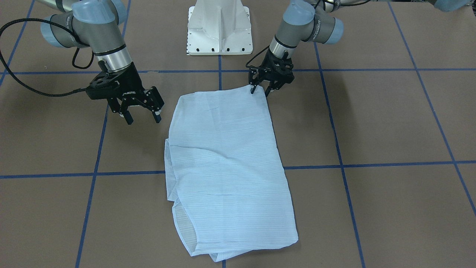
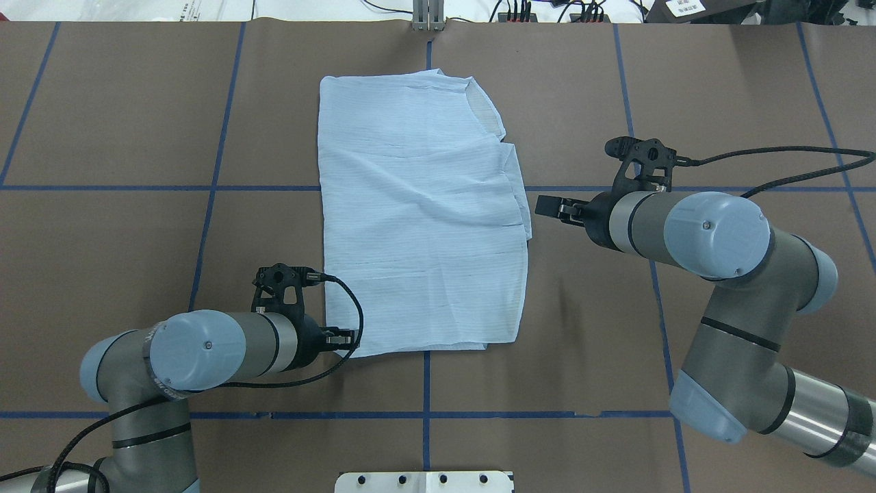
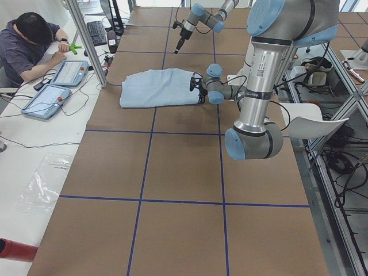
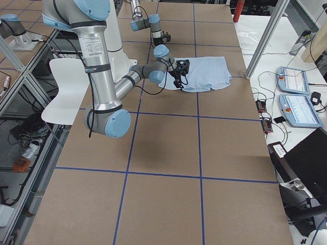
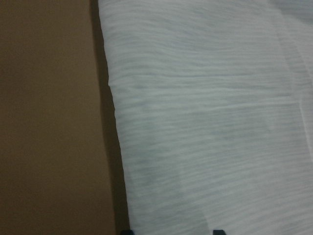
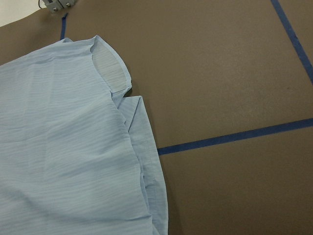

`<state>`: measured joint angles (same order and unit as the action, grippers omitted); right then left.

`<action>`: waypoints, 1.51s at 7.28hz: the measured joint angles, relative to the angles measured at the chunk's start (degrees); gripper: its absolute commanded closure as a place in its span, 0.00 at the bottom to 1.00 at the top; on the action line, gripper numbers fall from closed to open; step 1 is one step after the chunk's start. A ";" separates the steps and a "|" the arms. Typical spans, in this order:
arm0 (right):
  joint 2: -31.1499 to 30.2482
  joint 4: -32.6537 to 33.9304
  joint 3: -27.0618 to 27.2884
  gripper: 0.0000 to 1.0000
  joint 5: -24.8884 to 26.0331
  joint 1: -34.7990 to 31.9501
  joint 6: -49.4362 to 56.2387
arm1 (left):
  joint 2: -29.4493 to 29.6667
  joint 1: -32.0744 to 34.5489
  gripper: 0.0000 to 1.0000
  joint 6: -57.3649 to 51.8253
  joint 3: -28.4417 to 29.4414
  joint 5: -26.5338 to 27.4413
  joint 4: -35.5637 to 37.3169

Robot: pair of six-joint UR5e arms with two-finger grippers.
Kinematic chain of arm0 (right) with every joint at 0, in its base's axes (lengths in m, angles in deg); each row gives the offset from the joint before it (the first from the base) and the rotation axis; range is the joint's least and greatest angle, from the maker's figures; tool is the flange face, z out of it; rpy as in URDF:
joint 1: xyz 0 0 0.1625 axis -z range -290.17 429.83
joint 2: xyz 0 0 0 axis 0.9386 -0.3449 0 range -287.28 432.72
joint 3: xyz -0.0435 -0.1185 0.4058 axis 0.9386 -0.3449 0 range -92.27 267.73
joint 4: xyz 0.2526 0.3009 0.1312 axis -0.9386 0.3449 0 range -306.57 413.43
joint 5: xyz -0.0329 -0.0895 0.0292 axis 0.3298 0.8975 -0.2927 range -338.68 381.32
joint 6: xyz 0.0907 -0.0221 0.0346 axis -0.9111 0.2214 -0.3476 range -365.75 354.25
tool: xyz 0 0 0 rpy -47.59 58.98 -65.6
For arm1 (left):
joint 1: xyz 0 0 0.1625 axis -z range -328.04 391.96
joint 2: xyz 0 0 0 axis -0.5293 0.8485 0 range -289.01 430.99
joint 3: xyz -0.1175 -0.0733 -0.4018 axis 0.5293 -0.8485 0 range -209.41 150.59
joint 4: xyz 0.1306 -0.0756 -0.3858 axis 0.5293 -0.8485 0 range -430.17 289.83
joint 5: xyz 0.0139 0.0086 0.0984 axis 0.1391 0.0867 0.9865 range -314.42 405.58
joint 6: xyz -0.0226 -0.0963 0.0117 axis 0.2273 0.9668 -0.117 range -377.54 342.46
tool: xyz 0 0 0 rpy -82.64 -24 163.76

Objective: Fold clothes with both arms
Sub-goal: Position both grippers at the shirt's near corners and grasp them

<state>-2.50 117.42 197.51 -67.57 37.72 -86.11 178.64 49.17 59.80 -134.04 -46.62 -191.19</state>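
The light blue striped shirt (image 1: pixel 227 160) lies folded into a long rectangle in the middle of the table, its collar end away from the robot (image 2: pixel 479 103). My left gripper (image 1: pixel 260 91) is open and low over the shirt's corner nearest the robot; it also shows in the overhead view (image 2: pixel 345 337). The left wrist view shows the shirt's edge (image 5: pixel 210 122) close up, with two fingertips spread at the bottom. My right gripper (image 1: pixel 142 118) is open and empty, above the table beside the shirt's other long edge (image 2: pixel 551 205). The right wrist view shows the collar end (image 6: pixel 63 147).
The white pedestal base (image 1: pixel 220 29) stands behind the shirt. Blue tape lines (image 1: pixel 372 164) cross the brown table. In the left side view an operator (image 3: pixel 29 40) sits at a side table with tablets (image 3: pixel 49 98).
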 measured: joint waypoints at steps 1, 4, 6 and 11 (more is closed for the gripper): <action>0.03 0.00 0.00 0.00 0.02 0.09 -0.02 | -0.09 -0.04 0.42 0.00 -0.03 0.00 0.00; 0.14 0.00 -0.03 0.00 0.01 0.28 -0.06 | -0.15 -0.35 0.94 0.04 0.00 0.16 0.02; 0.11 0.00 -0.06 0.00 -0.03 0.55 -0.09 | -0.22 -1.12 1.00 2.57 0.03 1.31 0.08; 5.69 6.39 0.15 0.08 5.91 7.99 -20.19 | -0.25 -2.35 1.00 4.82 -0.96 3.50 0.09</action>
<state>3.19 123.81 197.65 -61.66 45.71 -106.30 178.39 46.82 64.62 -135.00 -43.12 -191.11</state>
